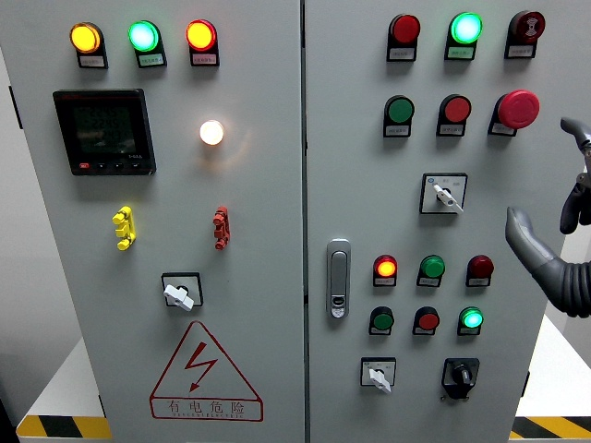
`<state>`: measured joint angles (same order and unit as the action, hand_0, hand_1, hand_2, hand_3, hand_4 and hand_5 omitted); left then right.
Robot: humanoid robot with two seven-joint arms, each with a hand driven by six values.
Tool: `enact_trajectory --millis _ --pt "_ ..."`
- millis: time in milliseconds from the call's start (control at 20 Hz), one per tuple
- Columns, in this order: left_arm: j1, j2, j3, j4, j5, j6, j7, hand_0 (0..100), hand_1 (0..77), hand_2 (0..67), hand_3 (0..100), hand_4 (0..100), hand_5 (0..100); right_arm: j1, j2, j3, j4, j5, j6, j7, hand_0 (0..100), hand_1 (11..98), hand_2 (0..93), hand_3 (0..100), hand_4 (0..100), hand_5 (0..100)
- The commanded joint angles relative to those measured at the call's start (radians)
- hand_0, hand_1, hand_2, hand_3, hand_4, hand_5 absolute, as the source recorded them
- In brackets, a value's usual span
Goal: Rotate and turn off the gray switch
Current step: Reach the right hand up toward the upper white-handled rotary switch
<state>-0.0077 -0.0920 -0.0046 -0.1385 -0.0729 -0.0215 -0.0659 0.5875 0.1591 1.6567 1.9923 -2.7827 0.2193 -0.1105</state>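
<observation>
Three grey-white rotary switches sit on the grey cabinet. One switch point(445, 195) is on the right door's upper part, its knob pointing down-right. A second switch point(379, 375) is low on the same door, and a third switch point(181, 294) is on the left door. My right hand point(552, 229) comes in at the right edge, level with the upper switch and about a hand's width to its right. It touches nothing. Its dark fingers point(578, 198) are loosely spread and its thumb point(524, 235) points up-left. The left arm is out of sight.
A red mushroom stop button point(518, 108) sits just above-left of my hand. A black rotary switch point(460, 374) is beside the lower grey one. Lit and unlit lamps and buttons fill both doors. A door latch point(339, 277) sits by the centre seam, and a meter display point(103, 131) is at upper left.
</observation>
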Motion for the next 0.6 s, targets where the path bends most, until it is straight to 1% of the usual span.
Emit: enact_trajectory --millis 0,100,150,200,350,400,450,550 --pt "0.000 0.000 0.000 0.000 0.001 0.002 -0.002 0 0.0 12.9 18 9 12 0.000 0.0005 -0.005 -0.003 0.000 -0.001 0.000 47 40.0 7.6 88 82 100" --pt "0.000 0.000 0.000 0.000 0.001 0.000 0.000 0 0.0 12.9 18 9 12 0.000 0.0005 -0.008 -0.012 0.000 -0.001 -0.005 47 39.9 7.8 88 82 100" --pt "0.000 0.000 0.000 0.000 -0.001 0.000 0.000 0 0.0 12.9 18 9 12 0.000 0.0005 -0.009 -0.018 0.000 -0.005 -0.006 46 39.6 12.7 88 82 100" --pt "0.000 0.000 0.000 0.000 -0.001 0.000 0.000 0 0.0 12.9 18 9 12 0.002 0.0005 -0.011 -0.024 0.002 -0.005 -0.008 46 39.0 15.0 88 82 100" --pt "0.000 0.000 0.000 0.000 -0.001 0.000 0.000 0 0.0 12.9 18 9 12 0.008 0.0005 -0.014 -0.050 0.002 -0.008 -0.014 45 36.6 32.8 87 82 100" --pt "0.000 0.000 0.000 0.000 -0.001 0.000 0.000 0 0.0 12.9 18 9 12 0.015 0.0005 -0.014 -0.061 0.003 -0.009 -0.020 44 36.5 33.4 87 82 100" --pt "0.000 0.000 0.000 0.000 0.001 0.000 -0.002 0 0.0 12.9 18 9 12 0.028 -0.0011 -0.014 -0.069 0.005 -0.009 -0.034 42 36.0 36.2 87 82 100" --pt "0.000 0.000 0.000 0.000 -0.001 0.000 0.000 0 0.0 12.9 18 9 12 0.044 -0.0011 -0.018 -0.092 0.040 -0.009 -0.070 39 36.0 40.2 87 82 100"
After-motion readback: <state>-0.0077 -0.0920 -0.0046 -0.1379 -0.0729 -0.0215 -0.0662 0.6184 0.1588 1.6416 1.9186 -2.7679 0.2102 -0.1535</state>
